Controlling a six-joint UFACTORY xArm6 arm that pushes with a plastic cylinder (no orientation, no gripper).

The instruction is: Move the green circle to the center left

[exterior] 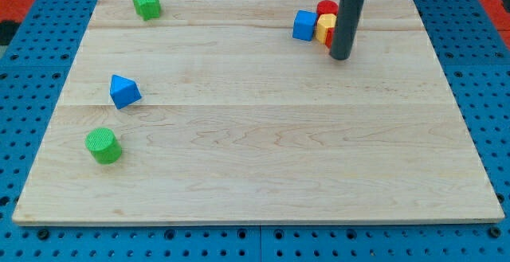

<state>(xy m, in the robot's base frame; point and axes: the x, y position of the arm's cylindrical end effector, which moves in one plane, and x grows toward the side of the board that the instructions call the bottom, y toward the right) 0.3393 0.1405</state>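
- Our pincer is no pincer at all: we end in a straight dark rod, so nothing can spread, press together or pinch, and my tip [340, 57] simply rests on the wooden board [263, 158] near the view's top right.
- Well apart from my tip lies the green circle [103, 146], a short green cylinder sitting near the board's left edge, below the middle, toward the view's bottom left; a bit more than half the width of the board separates us from it.
- Just above the green circle, and a little to its right, sits a blue triangle block [124, 91], apart from it.
- We read no brand, label or writing anywhere on the blocks, the board or the rod.
- Our rod comes down from the view's top edge, close to upright, its lower end meeting the board just beside a tight cluster of blocks.
- That cluster holds a blue cube [304, 25] on its left, a yellow block [324, 29] beside it and a red block [326, 9] behind; the rod hides part of the red and yellow ones, so we cannot tell their shapes.
- A green star-like block [147, 4] stands alone near the board's top left corner.
- Around the board we see a blue perforated surface [32, 71].
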